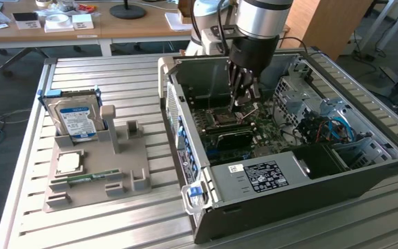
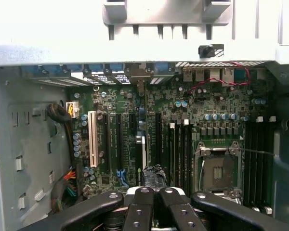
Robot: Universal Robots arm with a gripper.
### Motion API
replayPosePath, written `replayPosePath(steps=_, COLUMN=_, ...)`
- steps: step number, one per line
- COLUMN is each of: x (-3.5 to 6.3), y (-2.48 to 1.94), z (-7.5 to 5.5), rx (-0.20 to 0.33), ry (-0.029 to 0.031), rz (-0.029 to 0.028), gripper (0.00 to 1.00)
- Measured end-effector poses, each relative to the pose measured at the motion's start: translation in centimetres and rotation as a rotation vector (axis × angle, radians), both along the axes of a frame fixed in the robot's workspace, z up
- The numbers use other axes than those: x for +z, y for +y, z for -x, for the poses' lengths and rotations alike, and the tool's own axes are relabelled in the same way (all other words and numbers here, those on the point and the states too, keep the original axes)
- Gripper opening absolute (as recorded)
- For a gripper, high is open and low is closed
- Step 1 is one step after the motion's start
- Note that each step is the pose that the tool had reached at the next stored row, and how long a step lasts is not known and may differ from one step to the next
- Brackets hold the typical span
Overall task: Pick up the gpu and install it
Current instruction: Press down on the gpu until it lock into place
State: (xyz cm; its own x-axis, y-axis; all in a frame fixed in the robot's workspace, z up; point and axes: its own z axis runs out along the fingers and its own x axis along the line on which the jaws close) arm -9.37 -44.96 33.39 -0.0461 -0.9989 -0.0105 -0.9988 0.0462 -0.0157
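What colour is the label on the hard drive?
Blue and white, clearest in the exterior view, on the hard drive.

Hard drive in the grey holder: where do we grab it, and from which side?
Grip the hard drive by its upper half, one finger on the labelled face and one on the back, coming straight down from above. It stands upright on edge in the grey holder, whose slot covers its lower edge; the top stands free.

A slatted metal table (image 1: 116,67) carries a grey parts holder (image 1: 126,161) toward the exterior view's left; an open computer case (image 1: 337,171) lies beside it, rightward.
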Motion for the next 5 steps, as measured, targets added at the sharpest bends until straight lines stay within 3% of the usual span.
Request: replayPosePath(steps=5, x=0.01, y=0.00, z=0.00, rx=0.000, ry=0.0000, rz=0.0002, gripper=0.11)
